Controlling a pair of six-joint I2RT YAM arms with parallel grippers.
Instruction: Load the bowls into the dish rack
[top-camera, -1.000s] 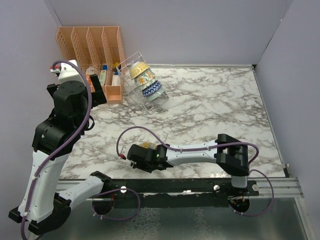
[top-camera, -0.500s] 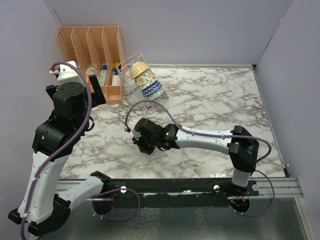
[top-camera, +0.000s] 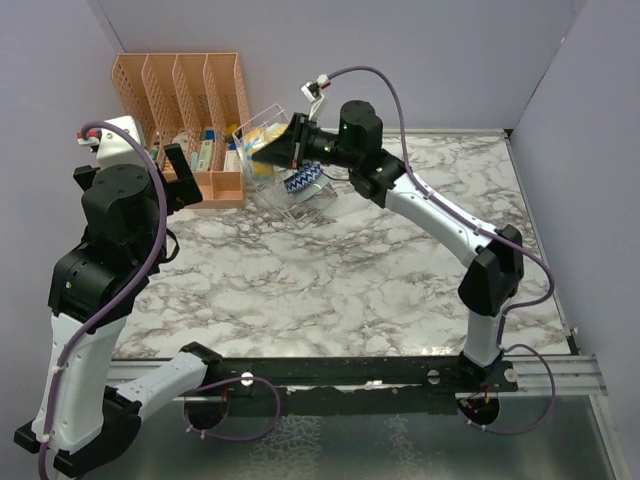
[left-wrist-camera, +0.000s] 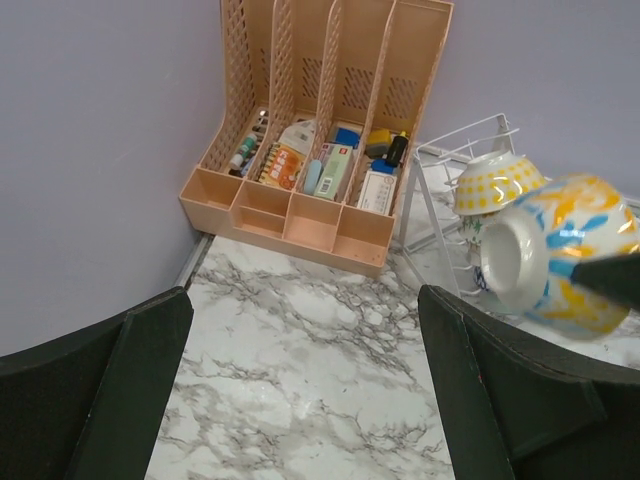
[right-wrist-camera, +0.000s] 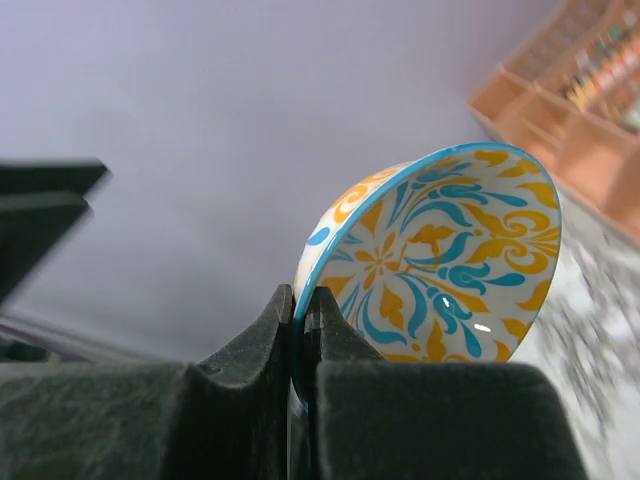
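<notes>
- Orange-and-blue painted bowl (right-wrist-camera: 440, 250) is pinched at its rim by the right fingers (right-wrist-camera: 335, 345), one inside and one outside. It stands on edge.
- Seen from above, this bowl hangs at the top of the rack (top-camera: 305, 205), at the back left of the desk (top-camera: 400, 270). Whether it touches the wires I cannot tell.
- The rack sits tilted just beside the orange organizer (top-camera: 180, 90). It holds four more bowls, among them a yellow-checked one (left-wrist-camera: 497, 180) higher up and a blue-zigzag one (top-camera: 303, 178) lower down.
- The left fingers (left-wrist-camera: 135, 380) are spread wide with nothing between them, raised over the desk in front of the organizer.
</notes>
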